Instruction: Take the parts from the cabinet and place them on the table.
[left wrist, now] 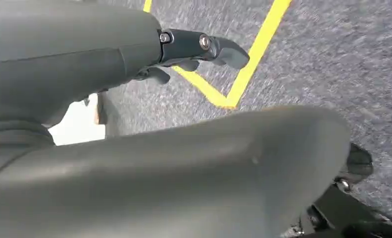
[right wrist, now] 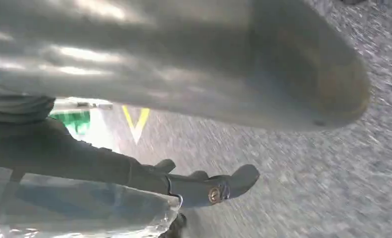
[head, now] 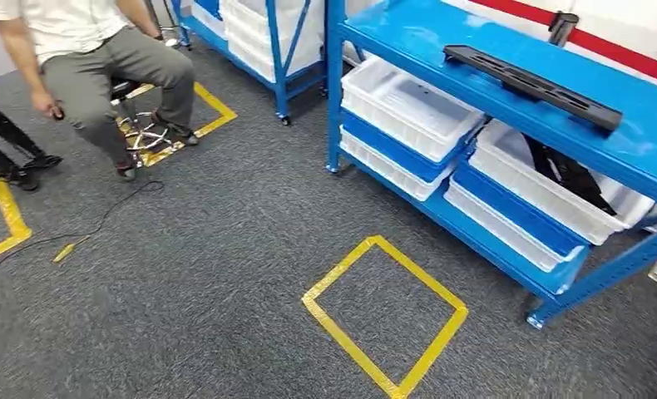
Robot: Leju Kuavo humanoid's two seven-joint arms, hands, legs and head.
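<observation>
A long black part (head: 531,86) lies on the top shelf of the blue cabinet (head: 442,46), at the right of the head view. Below it, on the lower shelf, a white bin (head: 550,195) holds more black parts (head: 570,174); the white bin (head: 408,104) beside it looks empty. My left hand (left wrist: 184,49) hangs over the grey carpet with its fingers stretched out and nothing in them. My right hand (right wrist: 184,186) also hangs over the carpet, fingers extended and empty. Some crinkled clear plastic (right wrist: 109,218) shows beside that hand.
A square of yellow tape (head: 339,268) marks the carpet in front of the cabinet. A person (head: 84,58) sits on a stool (head: 142,129) at the back left, with a cable (head: 101,220) trailing across the floor. A second blue rack (head: 275,33) with white bins stands behind.
</observation>
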